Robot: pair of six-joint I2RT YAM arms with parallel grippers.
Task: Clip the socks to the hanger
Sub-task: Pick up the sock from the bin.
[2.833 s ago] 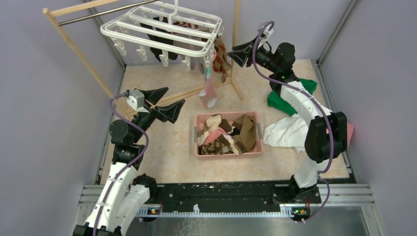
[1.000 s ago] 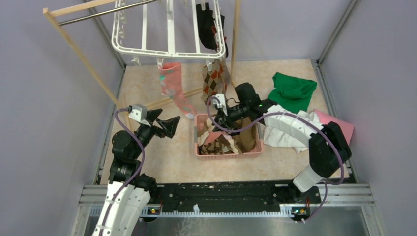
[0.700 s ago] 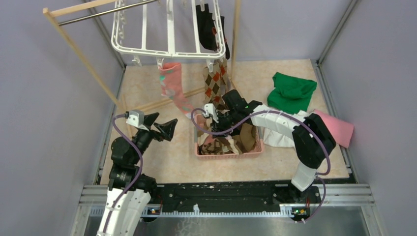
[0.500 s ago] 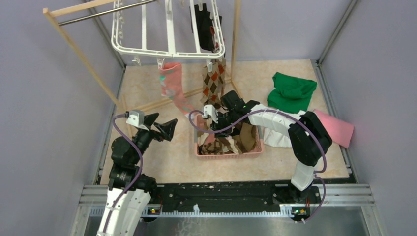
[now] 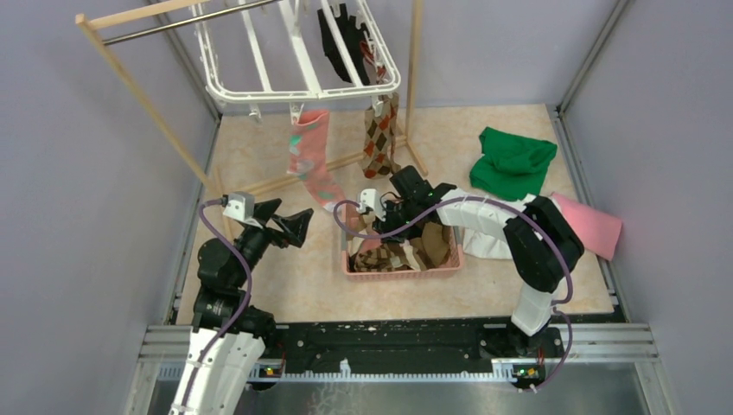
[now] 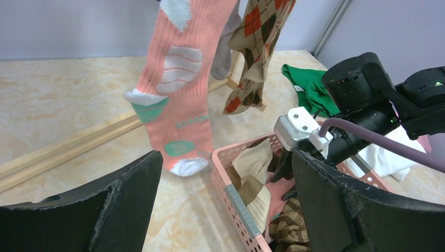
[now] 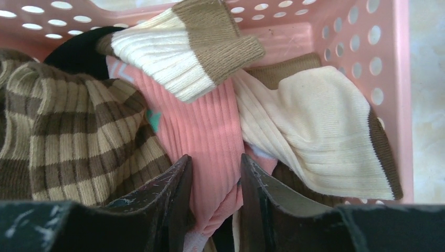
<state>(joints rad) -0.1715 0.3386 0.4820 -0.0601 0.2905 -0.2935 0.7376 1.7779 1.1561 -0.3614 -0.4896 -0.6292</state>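
Nearest you on the left, your left arm (image 5: 220,259) hovers over the tabletop (image 5: 294,285) beside the basket (image 5: 399,271), its jaws spread wide and holding nothing. Just right of it, your right arm (image 5: 484,212) reaches down into the basket. Its jaws are drawn narrow on a fold of the pink sock (image 7: 210,131), which lies between a striped sock (image 7: 68,136) and a cream sock (image 7: 315,131). Farther back, the hanger (image 5: 302,93) hangs tilted, with a patterned sock (image 5: 309,160) and an argyle sock (image 5: 380,138) clipped along its near edge and a black sock (image 5: 331,35) behind them.
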